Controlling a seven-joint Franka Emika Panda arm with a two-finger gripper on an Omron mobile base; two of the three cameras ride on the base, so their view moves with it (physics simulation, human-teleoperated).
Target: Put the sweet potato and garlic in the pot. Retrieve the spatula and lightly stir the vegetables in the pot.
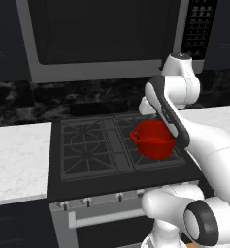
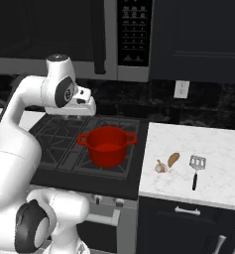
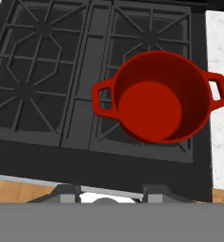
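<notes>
pincer (image 2: 84, 113): held high above the stove – nothing gripped, jaw gap cannot be judged
pot (image 3: 161, 97): empty, on front right burner
garlic (image 2: 161, 167), sweet potato (image 2: 173, 159): on counter, beside spatula (image 2: 196, 168)
advice: garlic to be approached from above – gripped gently

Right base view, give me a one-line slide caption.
Empty red pot on the stove; garlic, sweet potato and spatula wait on the counter.
</notes>
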